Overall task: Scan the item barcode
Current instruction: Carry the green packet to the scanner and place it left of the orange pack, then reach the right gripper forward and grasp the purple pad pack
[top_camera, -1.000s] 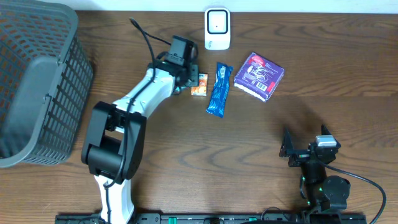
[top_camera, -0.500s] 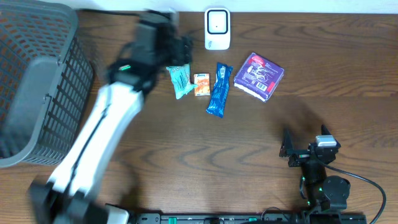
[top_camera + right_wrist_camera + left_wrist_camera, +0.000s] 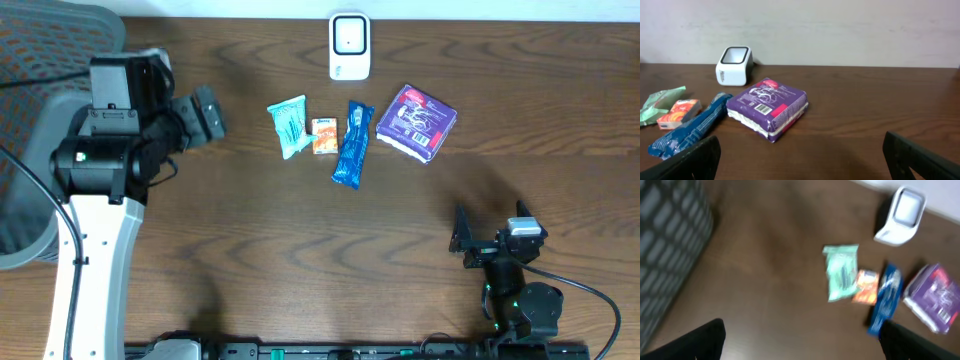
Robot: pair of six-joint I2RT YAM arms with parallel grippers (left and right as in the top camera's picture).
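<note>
The white barcode scanner [image 3: 349, 45] stands at the table's far edge. In front of it lie a green packet [image 3: 289, 125], a small orange packet [image 3: 322, 136], a blue packet [image 3: 353, 145] and a purple pack [image 3: 416, 121] with its barcode label facing the right wrist view [image 3: 756, 107]. My left gripper [image 3: 203, 116] hovers open and empty, well to the left of the green packet [image 3: 841, 271]. The right gripper [image 3: 462, 240] rests open and empty near the front right, with the purple pack ahead of it.
A dark mesh basket [image 3: 40, 60] fills the left end of the table, partly under my left arm. Its wall shows in the left wrist view [image 3: 665, 240]. Bare brown tabletop lies between the items and the right gripper [image 3: 800, 162].
My left gripper opened wide, left the green packet lying beside the orange one and swung back left toward the basket. The right arm has not moved.
</note>
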